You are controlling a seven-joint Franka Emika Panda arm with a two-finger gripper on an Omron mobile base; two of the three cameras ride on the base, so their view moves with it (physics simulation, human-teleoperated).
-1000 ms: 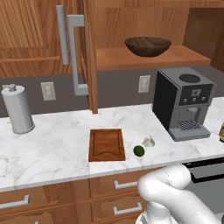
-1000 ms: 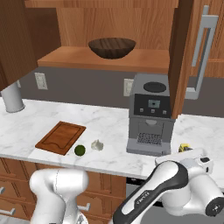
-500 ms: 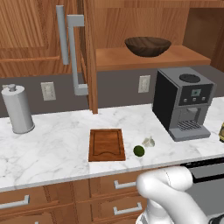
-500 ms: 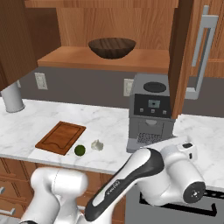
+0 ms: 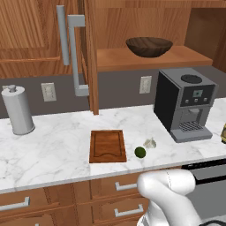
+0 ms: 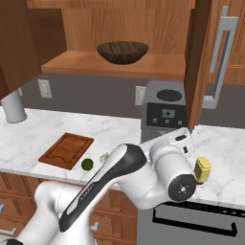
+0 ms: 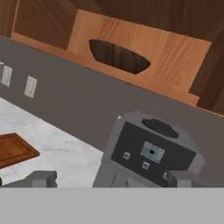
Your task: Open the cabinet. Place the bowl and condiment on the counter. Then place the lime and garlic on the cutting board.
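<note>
Grey fingertips [image 7: 43, 178] spread wide apart, apparently gripping nothing, facing the coffee machine [image 7: 148, 153]. Bowl [image 6: 122, 51] on the open cabinet [image 5: 90, 53] shelf. Condiment [image 6: 202, 170] on counter [image 5: 53, 145] right of machine. Lime [image 5: 140, 152], garlic [image 5: 150, 143] just beside cutting board [image 5: 107, 145].

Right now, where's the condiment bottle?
On the counter at its right end: the condiment stands right of the coffee machine, beside the arm's wrist in the right base view.

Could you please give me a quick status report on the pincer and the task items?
Pincer open, empty, facing coffee machine. Cabinet open, bowl on shelf. Condiment on counter. Lime and garlic beside cutting board.
</note>
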